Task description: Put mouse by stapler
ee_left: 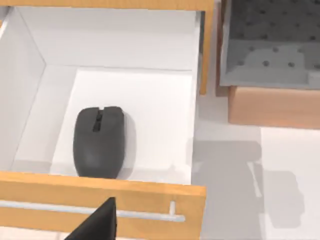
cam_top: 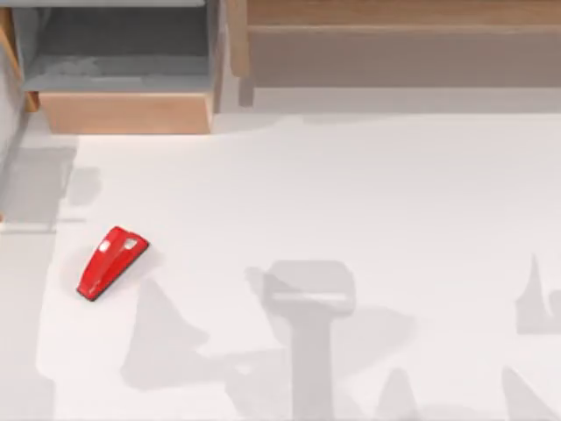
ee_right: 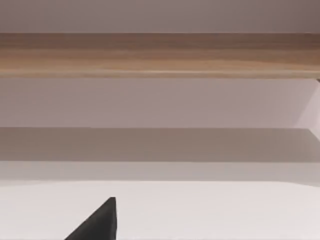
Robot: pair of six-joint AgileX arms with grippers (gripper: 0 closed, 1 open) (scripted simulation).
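Left wrist view: dark grey oval mouse in drawer; gripper state unclear.

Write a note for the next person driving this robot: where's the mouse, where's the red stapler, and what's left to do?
Left gripper: above the front of the open wooden drawer, holding nothing I can see.
Right gripper: idle, facing the wooden shelf at the back.
Dark grey oval computer mouse: lying inside the white-lined drawer, untouched.
Bright red wedge-shaped stapler: on the white table, at its left side.
Done: the drawer is open.
Left: grasp the mouse, lift it out, set it beside the stapler.
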